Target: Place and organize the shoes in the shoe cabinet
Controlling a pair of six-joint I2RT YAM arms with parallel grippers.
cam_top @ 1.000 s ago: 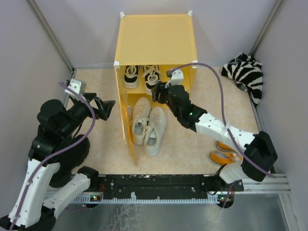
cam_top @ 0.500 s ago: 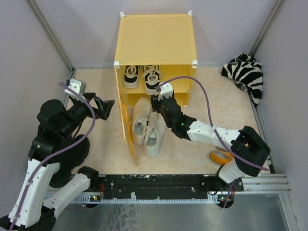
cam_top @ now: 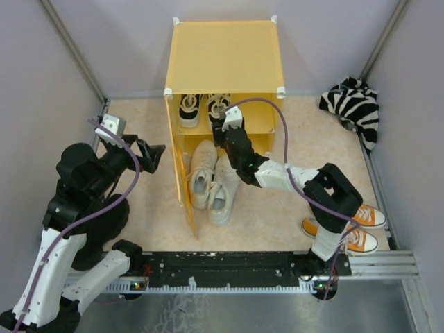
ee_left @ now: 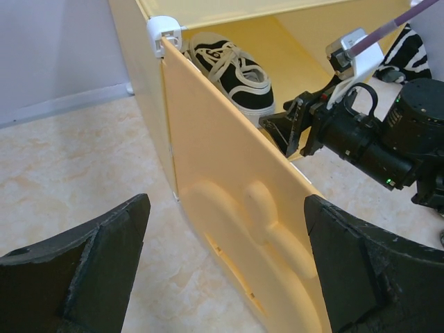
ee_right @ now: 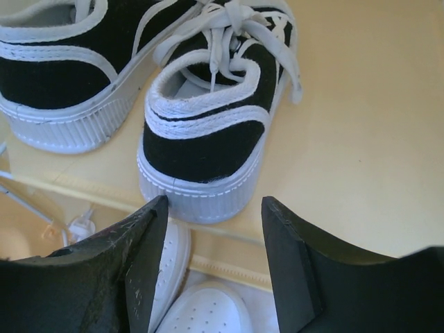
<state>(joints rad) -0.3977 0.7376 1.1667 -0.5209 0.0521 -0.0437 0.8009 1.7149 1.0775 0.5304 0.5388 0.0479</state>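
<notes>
Roughly a third of the job looks done. Nearest the arm bases, the orange sneakers (cam_top: 343, 227) lie side by side on the table (cam_top: 291, 149), well apart from the shoe cabinet (cam_top: 225, 59) and untouched. The left gripper (ee_left: 225, 208) hangs beside the open door (ee_left: 229, 208), its claw spread wide and empty. Further in, the off-white sneakers (cam_top: 211, 177) lie together at the mouth of the lower compartment, mostly out on the table; how far in they reach I cannot tell. Beyond them, the right gripper (ee_right: 213, 208) hovers at the shelf (ee_right: 333, 139) edge, claw open and holding nothing, just short of the heel of one of the black canvas sneakers (ee_right: 208, 132). That pair is on the shelf, heels outward. I judge that the white pair needs pushing in and the orange pair needs stowing.
</notes>
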